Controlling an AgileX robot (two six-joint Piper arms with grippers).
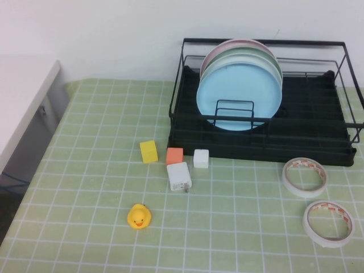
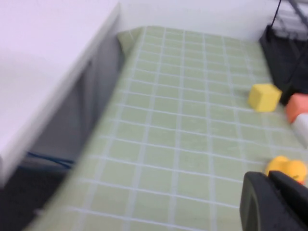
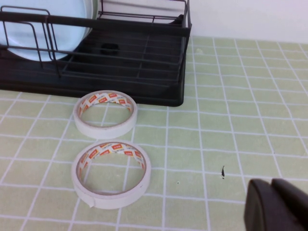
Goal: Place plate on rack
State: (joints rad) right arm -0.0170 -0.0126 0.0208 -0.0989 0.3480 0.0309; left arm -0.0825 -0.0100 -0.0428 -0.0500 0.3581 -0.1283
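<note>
The light-blue plate [image 1: 239,94] stands upright in the black wire rack [image 1: 318,145], in front of green and pink plates [image 1: 242,51]. The right wrist view shows the plate's edge [image 3: 33,29] and the rack [image 3: 144,57]. Neither gripper shows in the high view. My left gripper [image 2: 269,179] is shut and empty, over the green mat near the rubber duck [image 2: 288,168]. My right gripper [image 3: 272,185] is shut and empty, over the mat to the right of the two tape rolls, away from the rack.
On the mat in front of the rack lie a yellow block [image 1: 148,151], an orange block [image 1: 174,155], a white cube [image 1: 201,158], a white charger [image 1: 179,176] and the duck [image 1: 139,216]. Two tape rolls [image 1: 304,176] [image 1: 328,223] lie at right. A white table [image 1: 23,96] stands at left.
</note>
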